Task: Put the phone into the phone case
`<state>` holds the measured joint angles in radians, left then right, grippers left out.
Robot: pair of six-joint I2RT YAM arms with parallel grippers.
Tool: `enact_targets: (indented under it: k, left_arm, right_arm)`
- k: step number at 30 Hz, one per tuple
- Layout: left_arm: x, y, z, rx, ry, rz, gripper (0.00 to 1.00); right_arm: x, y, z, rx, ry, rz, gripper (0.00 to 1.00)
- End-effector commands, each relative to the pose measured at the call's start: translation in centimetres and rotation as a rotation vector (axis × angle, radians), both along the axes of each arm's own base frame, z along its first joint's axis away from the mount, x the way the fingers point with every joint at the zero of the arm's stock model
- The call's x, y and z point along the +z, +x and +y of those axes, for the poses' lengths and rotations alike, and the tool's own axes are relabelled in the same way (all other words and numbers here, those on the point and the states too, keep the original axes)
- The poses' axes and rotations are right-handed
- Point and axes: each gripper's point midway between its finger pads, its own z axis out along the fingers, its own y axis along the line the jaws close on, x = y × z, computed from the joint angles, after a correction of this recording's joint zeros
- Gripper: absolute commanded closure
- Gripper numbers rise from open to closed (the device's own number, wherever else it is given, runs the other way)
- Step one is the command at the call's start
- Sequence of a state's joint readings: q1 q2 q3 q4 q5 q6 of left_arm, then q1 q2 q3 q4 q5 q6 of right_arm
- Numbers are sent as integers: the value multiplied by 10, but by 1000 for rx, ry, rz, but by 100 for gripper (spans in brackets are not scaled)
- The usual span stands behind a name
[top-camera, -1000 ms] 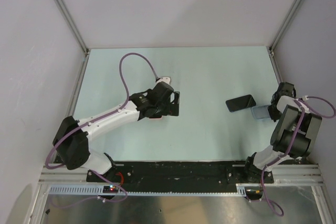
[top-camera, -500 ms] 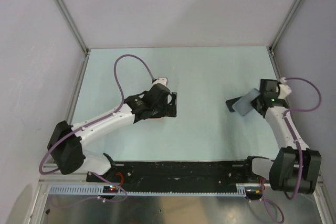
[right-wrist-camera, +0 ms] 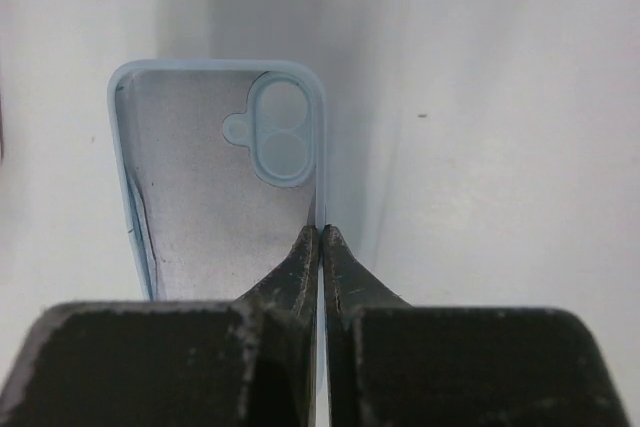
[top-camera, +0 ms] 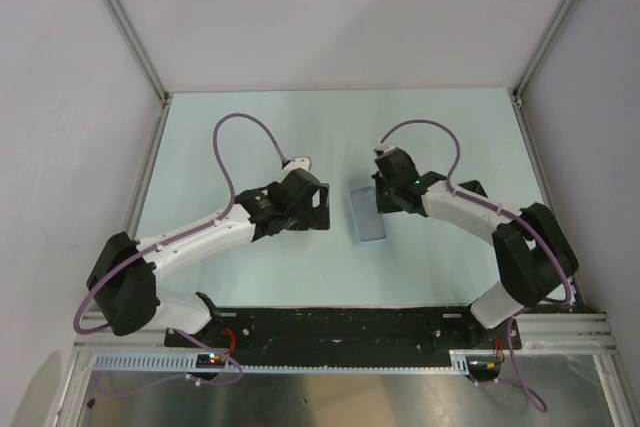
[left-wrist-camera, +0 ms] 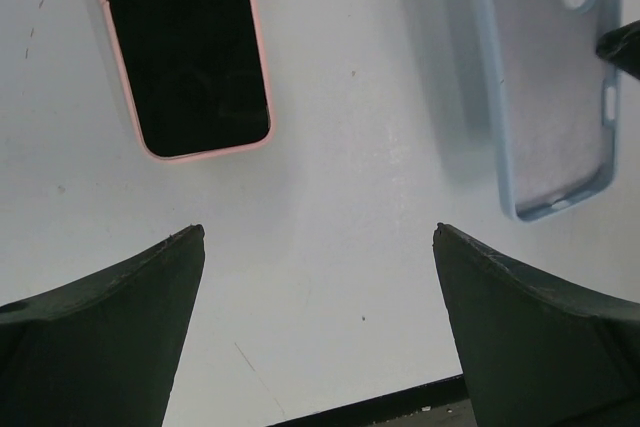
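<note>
The right jaws pinch a side wall of the phone case (right-wrist-camera: 190, 207), holding it hollow side up near the phone (left-wrist-camera: 190, 47), screen-up on the table (left-wrist-camera: 350, 147), seemingly to set the case down, the left jaws wide apart above

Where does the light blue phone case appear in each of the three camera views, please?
Top external: the phone case lies mid-table, between the two arms.
Left wrist: phone case at the right, hollow side up.
Right wrist: phone case left of centre, above the fingertips.
Shared landmark: the right end effector, shut on the case's long edge, shows in all three.
</note>
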<state>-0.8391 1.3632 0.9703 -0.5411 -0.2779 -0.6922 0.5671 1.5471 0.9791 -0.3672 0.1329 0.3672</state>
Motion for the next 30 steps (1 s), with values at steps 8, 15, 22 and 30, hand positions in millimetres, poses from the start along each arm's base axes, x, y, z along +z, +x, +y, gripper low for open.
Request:
enact_targets:
  k: [8,15,22,30]
  left_arm:
    - [0,6,2,66,-37,-16,0]
    - [3,8,-2,57,-56,-26,0]
    - [5,9,-3,49,-73,-39,0]
    - [12,11,-6,45,-105,-53,0]
  right_arm:
    - [-16,-3,35,250,-98,-19,100]
    - [10,11,-6,-41,-58,-27,24]
    - [37,42,-148,-803,162,-1,8]
    - [23,45,-239,-1352,328,42,1]
